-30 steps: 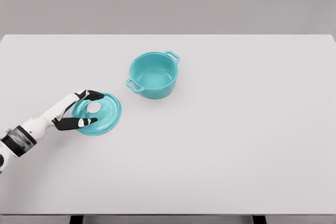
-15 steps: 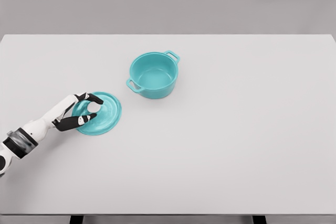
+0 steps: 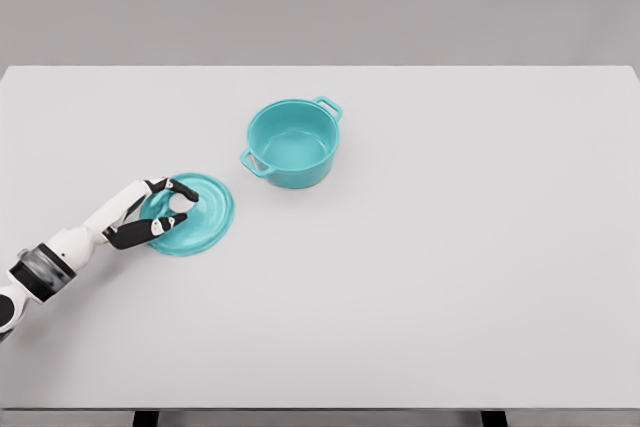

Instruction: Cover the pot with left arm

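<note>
The lid (image 3: 188,214) lay flat on the white counter (image 3: 450,277), at about eight o'clock from the open pot (image 3: 292,142) and well apart from it. The left hand (image 3: 158,215) reached in from the lower left, its dark fingers (image 3: 182,190) curled around the pale knob (image 3: 178,207) at the lid's centre, thumb on the near side and fingers on the far side. It appeared to be pinching the knob, though whether the grip was already firm could not be told from this view. The right hand was not in view.

The pot stood upright with nothing in it, one handle at one o'clock and the other at seven o'clock.

To do this step well, the hand would probably need to close squarely on the knob before any lift, so the lid hangs level instead of tipping. A straight rise would clear the counter. Then the carry should run toward two o'clock, high enough to pass over the pot's near handle and rim. The lid should be centred above the opening before lowering, since an off-centre drop could catch the rim and push the pot.
</note>
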You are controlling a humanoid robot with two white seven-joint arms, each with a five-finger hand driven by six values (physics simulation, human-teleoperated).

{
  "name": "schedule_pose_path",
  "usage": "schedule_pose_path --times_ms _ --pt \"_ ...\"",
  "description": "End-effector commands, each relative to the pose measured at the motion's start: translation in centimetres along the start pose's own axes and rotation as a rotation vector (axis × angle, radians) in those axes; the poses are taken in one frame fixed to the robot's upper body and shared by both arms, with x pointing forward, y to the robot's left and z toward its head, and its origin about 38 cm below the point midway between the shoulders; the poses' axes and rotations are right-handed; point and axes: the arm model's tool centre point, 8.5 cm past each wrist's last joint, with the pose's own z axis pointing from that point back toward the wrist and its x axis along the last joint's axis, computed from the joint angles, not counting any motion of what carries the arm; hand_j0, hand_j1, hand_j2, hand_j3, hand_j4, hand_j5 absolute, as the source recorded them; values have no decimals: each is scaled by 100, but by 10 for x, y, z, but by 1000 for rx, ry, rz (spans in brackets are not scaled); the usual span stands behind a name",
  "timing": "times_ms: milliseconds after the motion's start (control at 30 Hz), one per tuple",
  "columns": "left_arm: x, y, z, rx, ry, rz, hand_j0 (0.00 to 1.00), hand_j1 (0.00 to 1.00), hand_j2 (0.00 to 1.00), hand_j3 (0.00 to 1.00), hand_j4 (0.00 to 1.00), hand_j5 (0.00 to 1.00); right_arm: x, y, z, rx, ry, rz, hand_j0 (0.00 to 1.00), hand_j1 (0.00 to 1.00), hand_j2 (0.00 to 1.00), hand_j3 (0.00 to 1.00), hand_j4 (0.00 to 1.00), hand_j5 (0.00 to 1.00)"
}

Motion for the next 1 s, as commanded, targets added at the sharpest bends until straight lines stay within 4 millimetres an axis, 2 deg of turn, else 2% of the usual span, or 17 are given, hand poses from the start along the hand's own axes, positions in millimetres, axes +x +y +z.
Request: schedule_pose_path --times_ms 0,100,433,600,867,967 --pt "2 2 -1 1 -7 -6 48 48 48 48 48 48 0 0 0 0 -1 1 100 100 100 100 100 100" --pt "5 5 -3 6 -17 -10 47 47 47 47 47 47 0 0 0 0 -1 1 100 100 100 100 100 100" --pt "23 35 -19 49 -82 -42 47 47 47 47 47 47 0 0 0 0 0 0 100 100 100 100 100 100" --pt "23 37 -19 50 -82 -46 47 47 47 47 47 47 0 0 0 0 0 0 100 100 100 100 100 100" --pt "45 58 -43 64 -136 -91 47 47 47 47 47 47 1 0 0 0 -2 1 100 100 100 100 100 100" --pt "49 55 -51 64 -155 -87 47 47 47 47 47 47 0 0 0 0 0 0 100 100 100 100 100 100"
